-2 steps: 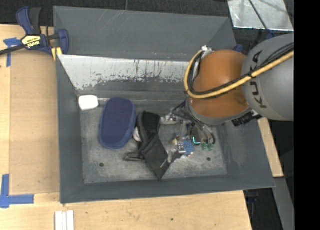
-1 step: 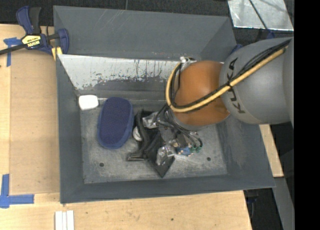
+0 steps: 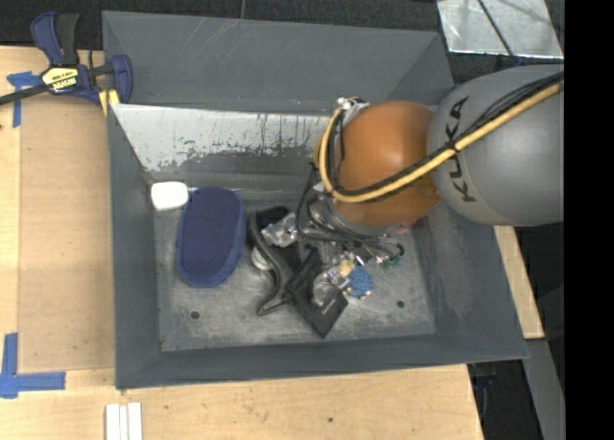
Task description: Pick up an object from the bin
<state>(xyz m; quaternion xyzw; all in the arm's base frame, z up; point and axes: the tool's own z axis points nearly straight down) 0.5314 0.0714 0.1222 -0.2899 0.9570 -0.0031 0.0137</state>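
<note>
My gripper (image 3: 318, 242) is low in the middle of the bin, mostly hidden under the arm's orange cover. Right below it lies a tangle of black things: a forked black piece (image 3: 276, 292) and a flat black block (image 3: 323, 312). A small blue round thing (image 3: 361, 282) with shiny metal parts sits just to the gripper's lower right. Another shiny metal bit (image 3: 281, 231) shows at its left.
A dark blue oval pad (image 3: 209, 235) lies on the left of the bin floor, with a small white block (image 3: 169, 196) at its upper left corner. The arm comes in from the right above the bin's right wall.
</note>
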